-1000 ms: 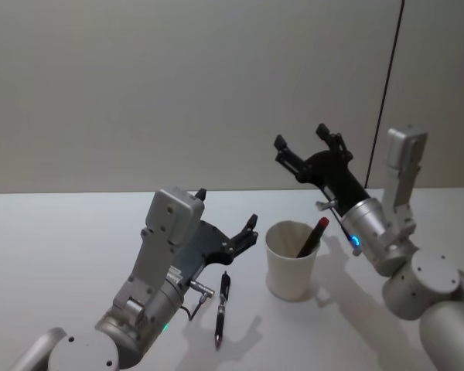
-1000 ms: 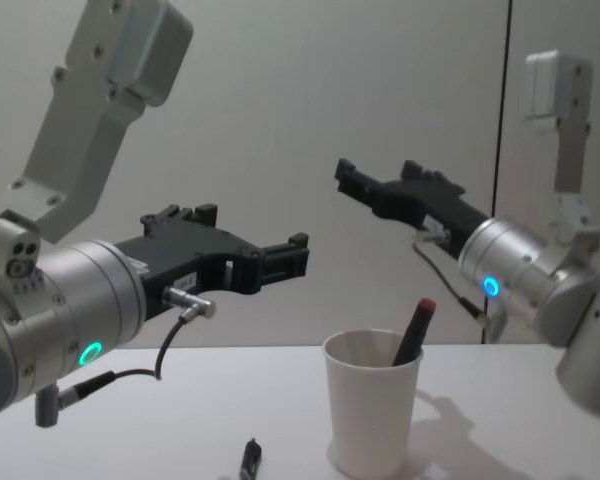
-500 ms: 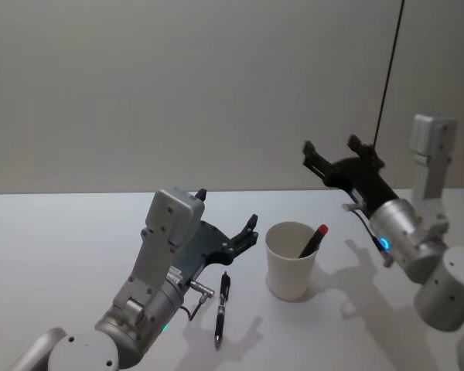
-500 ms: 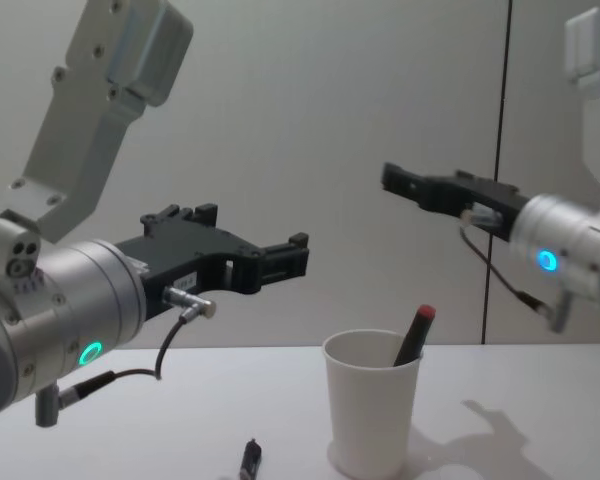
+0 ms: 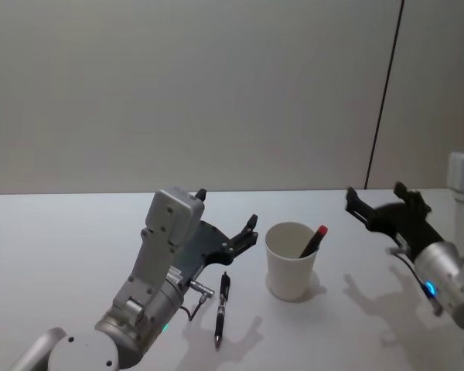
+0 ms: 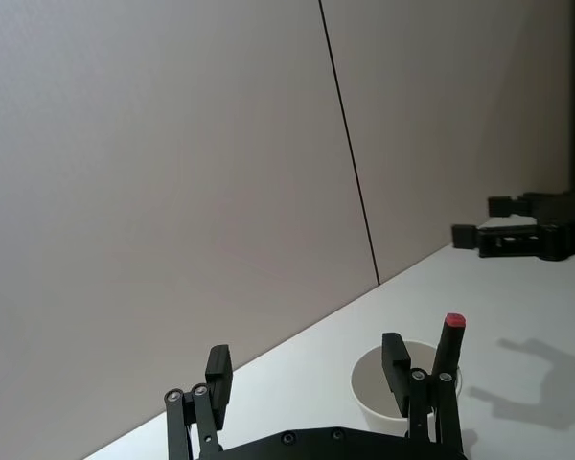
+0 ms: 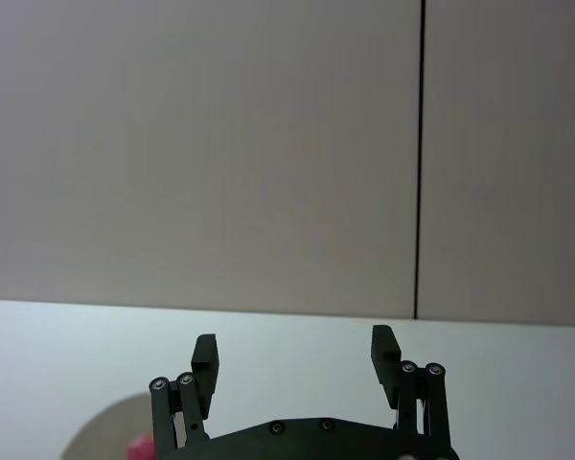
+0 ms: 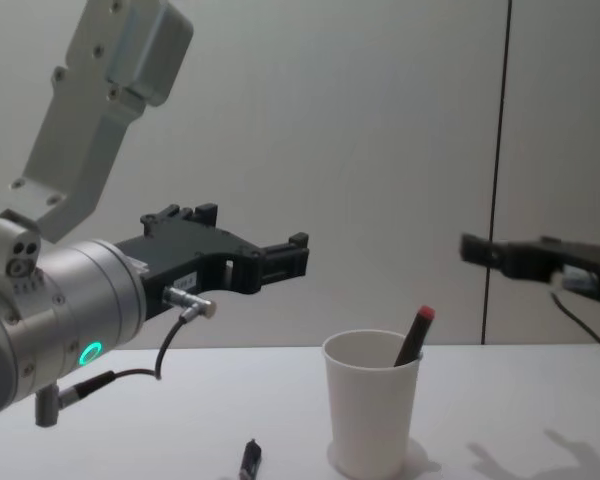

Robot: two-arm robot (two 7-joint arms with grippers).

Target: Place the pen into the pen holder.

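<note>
A red-capped pen (image 5: pixel 313 240) was leant in the pen holder (image 5: pixel 291 272), a black pen (image 5: pixel 221 308) laid beside it; the holder could be toppled if clipped by the spread left gripper (image 5: pixel 227 208) or spread right gripper (image 5: pixel 376 194).

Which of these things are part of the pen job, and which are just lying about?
Job: white cup; red-tipped pen standing in it; black pen lying beside it; left gripper, right gripper, both open.
Just there: the table, the wall behind.
</note>
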